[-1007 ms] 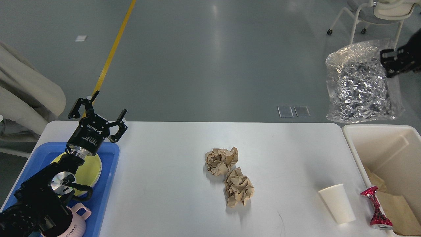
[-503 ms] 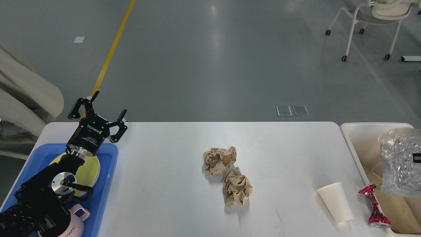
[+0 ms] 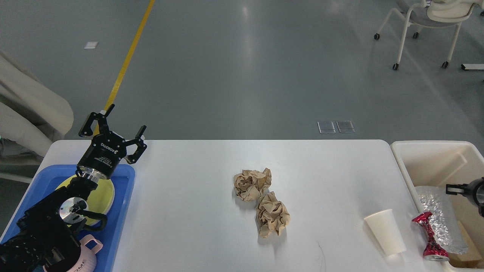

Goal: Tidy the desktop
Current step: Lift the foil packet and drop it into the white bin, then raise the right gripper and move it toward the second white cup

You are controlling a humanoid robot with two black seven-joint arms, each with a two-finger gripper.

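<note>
The white desktop [image 3: 189, 219] carries two crumpled brown paper balls [image 3: 252, 184] [image 3: 273, 214] touching each other near its middle. A white paper cup [image 3: 385, 232] lies on its side at the front right, and a crushed red can [image 3: 431, 236] lies beside it at the desktop's right edge. My left gripper [image 3: 113, 126] hovers open and empty above the back left corner. My right gripper [image 3: 467, 190] pokes in at the right edge over the cream bin [image 3: 427, 149], seen small and dark. A silvery bubble-wrap bag [image 3: 438, 215] lies in that bin below it.
A blue tray [image 3: 123, 196] at the front left holds a yellow plate [image 3: 102, 194] and a pink mug [image 3: 89, 257], partly under my left arm. Brown paper [image 3: 463, 255] sits in the bin's bottom. A white chair [image 3: 435, 22] stands on the grey floor beyond.
The silvery bag has gone from high above the bin down into it and now lies inside. My right gripper has dropped to just over the bin. The left arm has not moved.
</note>
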